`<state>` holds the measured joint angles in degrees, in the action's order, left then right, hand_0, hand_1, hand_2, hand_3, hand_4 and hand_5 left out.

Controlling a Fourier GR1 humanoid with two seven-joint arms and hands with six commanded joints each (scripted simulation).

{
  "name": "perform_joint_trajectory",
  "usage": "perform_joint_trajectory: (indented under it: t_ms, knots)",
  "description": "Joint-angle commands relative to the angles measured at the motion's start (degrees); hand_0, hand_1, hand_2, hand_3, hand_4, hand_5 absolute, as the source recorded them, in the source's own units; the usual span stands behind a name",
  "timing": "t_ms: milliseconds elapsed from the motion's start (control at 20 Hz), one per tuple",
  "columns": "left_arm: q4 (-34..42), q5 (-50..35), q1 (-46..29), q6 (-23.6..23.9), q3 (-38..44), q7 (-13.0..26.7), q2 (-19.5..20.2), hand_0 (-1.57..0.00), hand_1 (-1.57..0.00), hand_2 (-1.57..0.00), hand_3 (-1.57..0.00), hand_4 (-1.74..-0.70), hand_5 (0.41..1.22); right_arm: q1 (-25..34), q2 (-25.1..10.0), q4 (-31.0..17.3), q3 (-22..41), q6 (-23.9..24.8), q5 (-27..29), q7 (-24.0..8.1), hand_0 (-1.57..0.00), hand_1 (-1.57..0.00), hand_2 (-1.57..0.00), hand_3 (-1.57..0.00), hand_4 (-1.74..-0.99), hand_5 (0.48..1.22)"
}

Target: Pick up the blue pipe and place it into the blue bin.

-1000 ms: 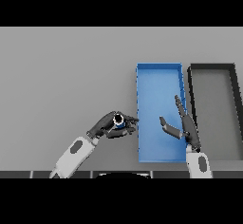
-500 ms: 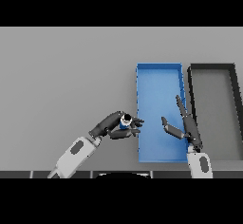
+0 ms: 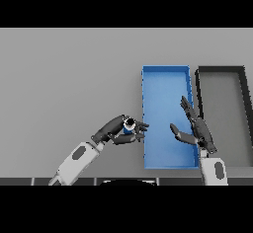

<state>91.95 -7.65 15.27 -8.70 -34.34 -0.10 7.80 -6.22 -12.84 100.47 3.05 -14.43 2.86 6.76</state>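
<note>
My left hand [image 3: 117,130] has its fingers and thumb curled round a short blue pipe [image 3: 129,125], whose dark open end faces up. The hand holds the pipe just left of the blue bin [image 3: 165,79], close to its left wall, at about the bin's lower third. The bin is a long open tray with nothing visible inside. My right hand [image 3: 196,130] hovers over the bin's right side with straight, spread fingers and holds nothing.
A black bin [image 3: 221,70] of about the same size stands right beside the blue one, on its right. Grey table surface stretches to the left and behind both bins.
My left hand has carried the pipe rightward, up to the blue bin's left wall. The right hand has shifted slightly but stays open over the bin.
</note>
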Motion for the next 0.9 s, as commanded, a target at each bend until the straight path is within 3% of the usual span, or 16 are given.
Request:
perform_joint_trajectory:
  t_ms: [0, 250, 450, 550, 800, 850]
  knots:
    - [0.23, -0.29, 0.26, -0.38, 0.23, -0.29, 0.33, -1.57, -1.57, -1.57, -1.44, -1.73, 1.221, 0.41, -0.78, 1.78, -0.22, -2.25, 3.93, -2.32, 0.0, 0.0, 0.0, 0.0, -1.242, 0.584]
    - [-0.92, 0.79, 0.84, -0.35, 0.08, -0.5, 0.17, -1.57, -1.57, -1.57, -1.44, -1.73, 1.221, 6.33, -7.24, 10.1, 1.73, -10.61, 19.15, -13.49, 0.0, 0.0, 0.0, 0.0, -1.326, 0.507]
    - [-0.53, 1.47, 1.2, 0.02, -0.52, 0.42, -0.33, -1.57, -1.57, -1.57, -1.44, -1.73, 1.221, 13.09, -11.05, 15.07, 5.81, -14.11, 25.17, -19.99, 0.0, 0.0, 0.0, 0.0, -1.34, 0.499]
    - [-0.17, 1.82, 1.0, 0.32, -0.63, 1.39, -0.06, -1.57, -1.57, -1.57, -1.44, -1.73, 1.221, 16.16, -11.58, 15.54, 7.49, -14.97, 25.27, -21.59, 0.0, 0.0, 0.0, 0.0, -1.335, 0.49]
    - [-0.63, 1.63, 1.45, -0.48, -0.35, 0.08, -0.17, -1.57, -1.57, -1.57, -1.44, -1.73, 1.221, 23.81, -8.81, 13.98, 12.72, -16.59, 23.91, -24.68, 0.0, 0.0, 0.0, 0.0, -1.307, 0.497]
    - [-0.6, 0.89, 1.33, -1.18, -0.16, -0.81, -0.16, -1.57, -1.57, -1.57, -1.47, -1.67, 1.221, 24.43, -8.53, 13.49, 13.29, -17.27, 23.2, -24.63, 0.0, 0.0, 0.0, 0.0, -1.288, 0.502]
